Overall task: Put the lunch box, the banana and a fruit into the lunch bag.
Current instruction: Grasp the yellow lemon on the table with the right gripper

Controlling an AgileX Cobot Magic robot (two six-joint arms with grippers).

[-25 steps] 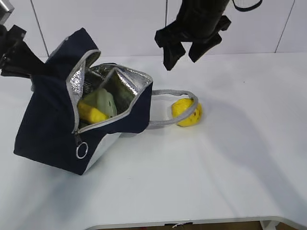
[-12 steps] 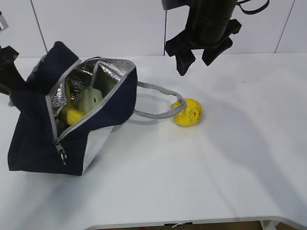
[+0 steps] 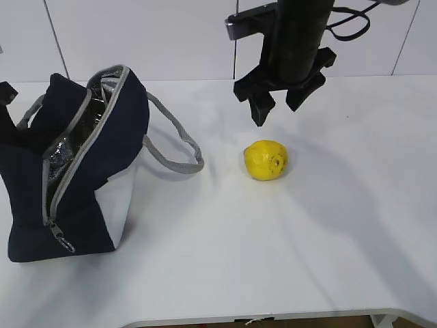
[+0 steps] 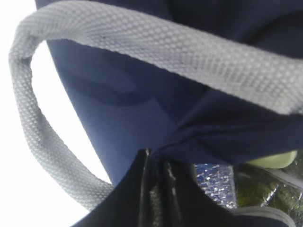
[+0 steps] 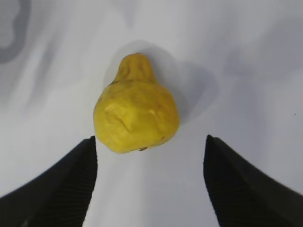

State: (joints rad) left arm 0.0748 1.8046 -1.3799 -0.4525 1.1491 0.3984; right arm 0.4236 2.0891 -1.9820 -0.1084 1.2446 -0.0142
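The navy lunch bag (image 3: 75,178) stands upright at the left, its zipper mouth open and a grey handle (image 3: 171,140) trailing to the right. My left gripper (image 4: 155,163) is shut on a fold of the bag's navy fabric near the mouth. A pale green edge of the lunch box (image 4: 272,161) shows inside against the foil lining. The banana is hidden. The yellow lumpy fruit (image 3: 266,160) lies alone on the table. My right gripper (image 3: 278,109) hovers open just above and behind it. In the right wrist view the fruit (image 5: 136,116) sits just beyond the wide-open fingers (image 5: 71,179).
The white table (image 3: 328,232) spreads to the right and front of the fruit. A white wall stands close behind. The bag's loose handle loop (image 4: 33,142) lies on the table between bag and fruit.
The bag has been pulled left and stood upright, so its contents no longer show from outside. Its handle has slid off the fruit. The right gripper has come down toward the fruit.
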